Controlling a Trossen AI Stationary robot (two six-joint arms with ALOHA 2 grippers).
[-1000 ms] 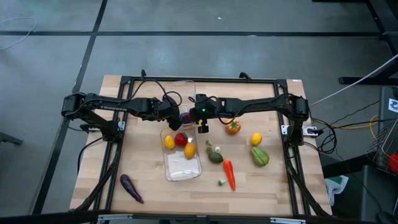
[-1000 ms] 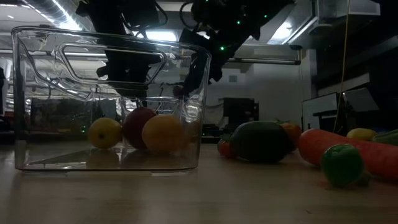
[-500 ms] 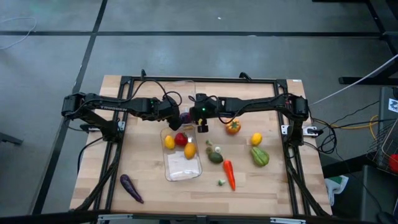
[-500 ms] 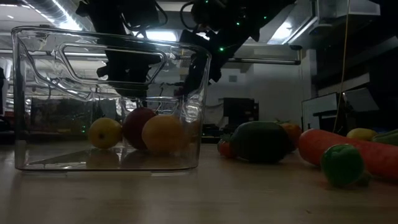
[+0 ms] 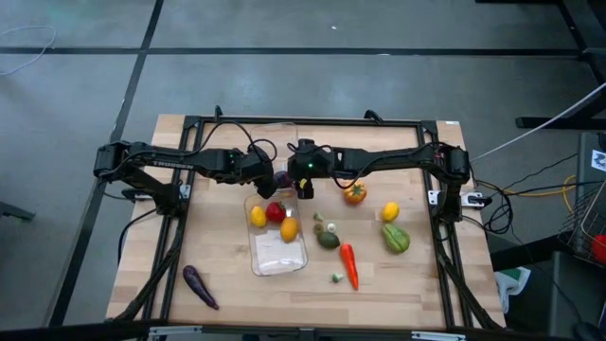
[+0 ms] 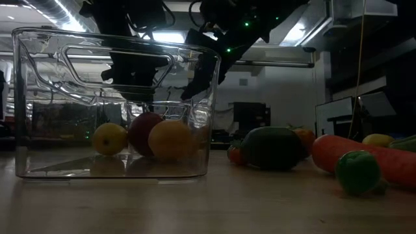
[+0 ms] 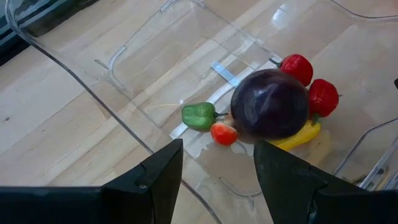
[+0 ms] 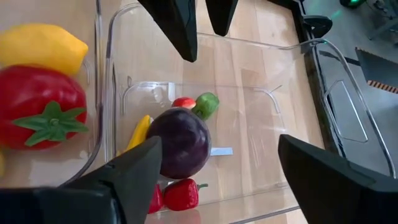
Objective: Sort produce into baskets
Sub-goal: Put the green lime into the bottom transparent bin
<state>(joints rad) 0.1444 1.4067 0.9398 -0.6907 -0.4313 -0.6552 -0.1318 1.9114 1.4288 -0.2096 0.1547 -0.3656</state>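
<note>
Fingers of the right gripper [image 8: 214, 180] stand wide apart over the far basket [image 8: 323, 112], grasping nothing — a round dark purple fruit [image 8: 179, 142] sits just below and between them on the basket floor. Beside that fruit lie a small green piece [image 8: 207, 104], a tiny red piece [image 8: 183, 102], a yellow piece [image 8: 139, 132] partly under it, and small red peppers [image 8: 182, 194] at its other side. The left gripper [image 7: 217, 177] hangs over the same basket from the opposite side, its fingers [image 7: 163, 174] also spread and empty, with the purple fruit [image 7: 269, 103] a little beyond their tips. From above, the two grippers meet near the middle of the bench's far half, the left gripper [image 5: 268, 176] and the right gripper [image 5: 295, 182] close together.

The near basket [image 5: 277, 258] lies just in front of them, holding a lemon [image 5: 258, 216], a red tomato [image 5: 276, 211] and an orange fruit [image 5: 289, 228] at its far end — its near end shows nothing inside.

Loose on the bench [image 5: 227, 284] to the right are an orange pepper [image 5: 355, 194], a second lemon [image 5: 389, 211], a green vegetable [image 5: 395, 238], an avocado [image 5: 328, 239], a carrot [image 5: 348, 264] and a small green piece [image 5: 336, 278]. A purple aubergine [image 5: 199, 286] lies alone near the front left corner.
</note>
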